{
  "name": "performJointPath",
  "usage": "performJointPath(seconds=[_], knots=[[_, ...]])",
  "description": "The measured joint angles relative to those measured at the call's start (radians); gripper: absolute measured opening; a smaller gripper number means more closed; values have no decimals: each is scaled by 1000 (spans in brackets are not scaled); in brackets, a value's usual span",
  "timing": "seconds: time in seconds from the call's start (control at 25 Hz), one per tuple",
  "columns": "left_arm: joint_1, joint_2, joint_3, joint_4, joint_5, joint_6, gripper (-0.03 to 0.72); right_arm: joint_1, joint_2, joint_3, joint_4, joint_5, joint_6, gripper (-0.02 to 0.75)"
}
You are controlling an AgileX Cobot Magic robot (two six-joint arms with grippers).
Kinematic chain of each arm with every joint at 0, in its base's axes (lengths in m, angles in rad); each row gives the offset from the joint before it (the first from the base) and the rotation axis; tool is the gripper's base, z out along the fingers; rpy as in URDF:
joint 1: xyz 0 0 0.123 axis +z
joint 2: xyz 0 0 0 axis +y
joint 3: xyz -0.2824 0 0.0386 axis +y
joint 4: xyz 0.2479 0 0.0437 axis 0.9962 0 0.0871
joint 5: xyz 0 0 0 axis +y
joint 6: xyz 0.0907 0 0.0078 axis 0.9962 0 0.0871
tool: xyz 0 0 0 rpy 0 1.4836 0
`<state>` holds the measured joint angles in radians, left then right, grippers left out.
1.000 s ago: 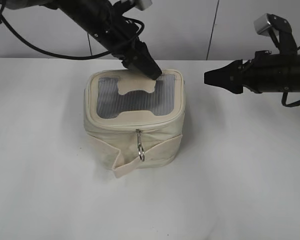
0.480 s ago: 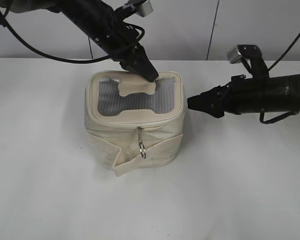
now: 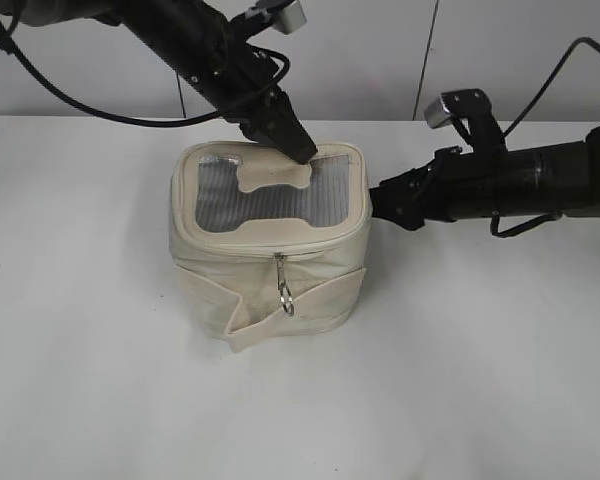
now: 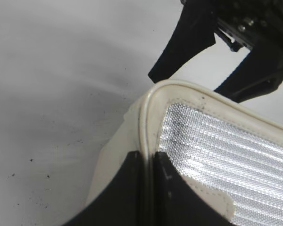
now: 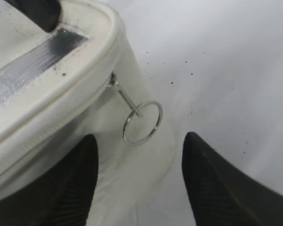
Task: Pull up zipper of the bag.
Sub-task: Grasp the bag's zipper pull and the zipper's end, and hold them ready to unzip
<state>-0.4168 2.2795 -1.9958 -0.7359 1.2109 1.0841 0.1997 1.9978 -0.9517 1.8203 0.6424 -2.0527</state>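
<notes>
The cream-white bag (image 3: 212, 268) stands upright mid-table, grey mesh panel on top. Its zipper (image 3: 242, 252) runs round the top rim, and one silver ring pull (image 3: 283, 296) hangs at the front. My left gripper (image 3: 302, 150) is shut on the rim at the back of the bag; the left wrist view shows the jaws (image 4: 149, 162) pinching the cream edging beside the mesh (image 4: 226, 146). My right gripper (image 3: 380, 203) is open at the bag's right side. In the right wrist view its jaws (image 5: 139, 157) flank a second ring pull (image 5: 142, 123), without touching it.
The bag stands on a white table (image 3: 480, 380) with a pale wall behind. The wide cream strap (image 3: 270, 328) wraps the bag's lower front, one end sticking out. My right arm's fingers show at the top of the left wrist view (image 4: 188, 42).
My right arm has moved left and slightly down, from well right of the bag to its right side. The left gripper has stayed on the back rim.
</notes>
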Motion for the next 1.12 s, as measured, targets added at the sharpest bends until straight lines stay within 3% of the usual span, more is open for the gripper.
performJointPath(seconds=[0.52, 0.64, 0.76, 0.8, 0.92, 1.12], knots=[[1, 0, 0, 5, -4, -2, 44, 39, 93, -108, 6, -39, -1, 423], [4, 0, 0, 8, -10, -4, 44, 54, 112, -145, 5, -56, 1, 311], [5, 0, 0, 9, -11, -4, 44, 62, 122, -166, 5, -61, 6, 94], [5, 0, 0, 9, -11, -4, 44, 63, 122, -166, 4, -61, 9, 60], [5, 0, 0, 10, -12, -4, 44, 63, 121, -166, -1, -64, 51, 11], [5, 0, 0, 10, -12, -13, 44, 63, 64, -145, -126, -105, 179, 9]])
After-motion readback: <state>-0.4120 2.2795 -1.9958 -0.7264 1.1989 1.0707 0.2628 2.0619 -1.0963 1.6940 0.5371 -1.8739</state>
